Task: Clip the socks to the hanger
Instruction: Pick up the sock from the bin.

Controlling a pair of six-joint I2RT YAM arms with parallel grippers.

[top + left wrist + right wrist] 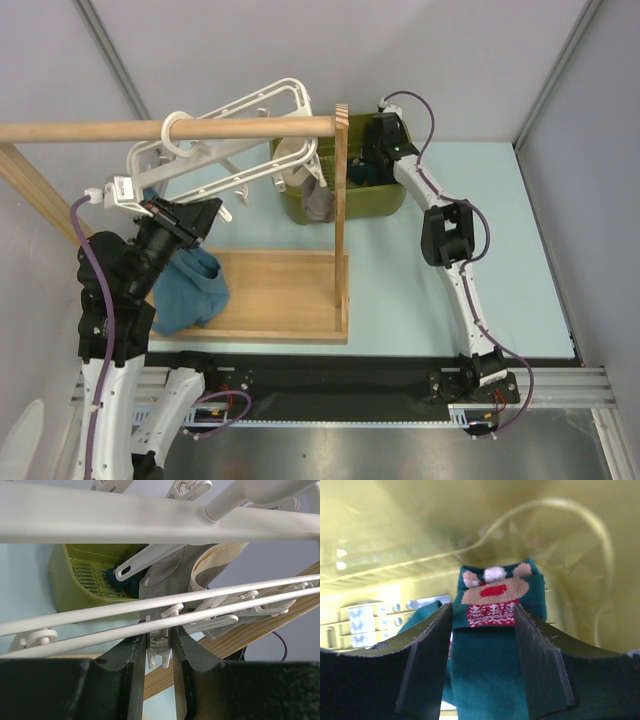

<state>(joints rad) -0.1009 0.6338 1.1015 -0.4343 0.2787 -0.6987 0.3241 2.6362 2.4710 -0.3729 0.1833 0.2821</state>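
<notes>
Over at one o'clock on the tabletop [400, 300], the right end effector [482, 612] stands apart astride a teal sock [490, 665] inside the green basket [385, 200]. At ten o'clock the left end effector [159, 639] pinches a clip [161, 655] on the hanger [150, 517]. A grey sock looks clipped already.

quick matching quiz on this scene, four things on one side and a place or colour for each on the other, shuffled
1 hanger
2 reindeer sock
3 clip
4 basket

a pinched by the left gripper
b hung on the wooden rod
c straddled by the open right gripper
d green

Pairs: 1-b, 2-c, 3-a, 4-d
</notes>
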